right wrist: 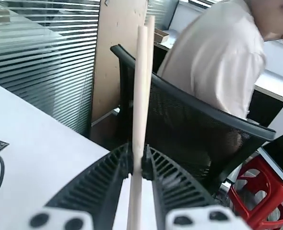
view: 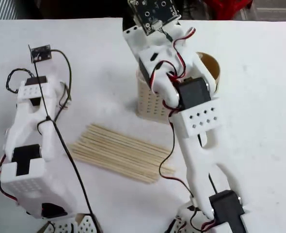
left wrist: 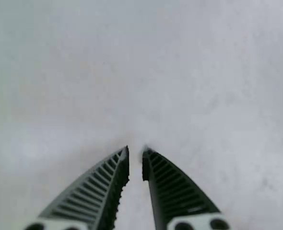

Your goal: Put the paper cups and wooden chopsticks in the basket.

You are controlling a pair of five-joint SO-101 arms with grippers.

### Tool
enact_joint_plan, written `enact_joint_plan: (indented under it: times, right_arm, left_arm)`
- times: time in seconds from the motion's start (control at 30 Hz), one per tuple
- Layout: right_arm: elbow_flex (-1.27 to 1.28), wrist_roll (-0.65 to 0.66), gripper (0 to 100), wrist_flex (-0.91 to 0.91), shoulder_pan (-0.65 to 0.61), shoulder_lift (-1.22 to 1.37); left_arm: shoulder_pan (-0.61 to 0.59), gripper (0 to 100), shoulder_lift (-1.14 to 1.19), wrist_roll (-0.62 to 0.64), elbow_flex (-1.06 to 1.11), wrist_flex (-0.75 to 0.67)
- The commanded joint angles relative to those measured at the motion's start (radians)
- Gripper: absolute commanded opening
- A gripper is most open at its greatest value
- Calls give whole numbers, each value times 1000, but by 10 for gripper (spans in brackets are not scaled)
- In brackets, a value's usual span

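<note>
Pale wooden chopsticks (right wrist: 142,86), two of them, clamped upright between the fingers of the right gripper (right wrist: 136,155); that arm stretched over the cream perforated basket (view: 150,103) toward the middle of the desk's (view: 259,97) far edge. Brown paper cup (view: 212,68) just beside the basket, partly hidden by the arm; touching or not, cannot tell. Loose chopstick pile (view: 119,151) flat at mid-desk. Left gripper (left wrist: 135,152) toward the left edge, all but closed on nothing, over bare desk.
</note>
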Motion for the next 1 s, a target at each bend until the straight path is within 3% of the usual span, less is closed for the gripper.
enact_joint_plan:
  times: [0.0, 0.33, 0.4, 0.57, 0.97]
  right_arm:
    - [17, -9, 16, -31, 19, -30]
    - [361, -14, 16, -232, 19, -120]
    - [419, -69, 16, -260, 27, -140]
    - [514, -172, 16, -263, 62, -182]
    - [692, -207, 22, -216, 97, -211]
  left_arm:
    - [-4, 72, -4, 5, -8, -17]
    - [-5, 72, -5, 5, -6, -17]
    - [-5, 72, -5, 5, -6, -17]
    - [-5, 72, -5, 5, -6, -17]
    - [-8, 72, -5, 5, -6, -17]
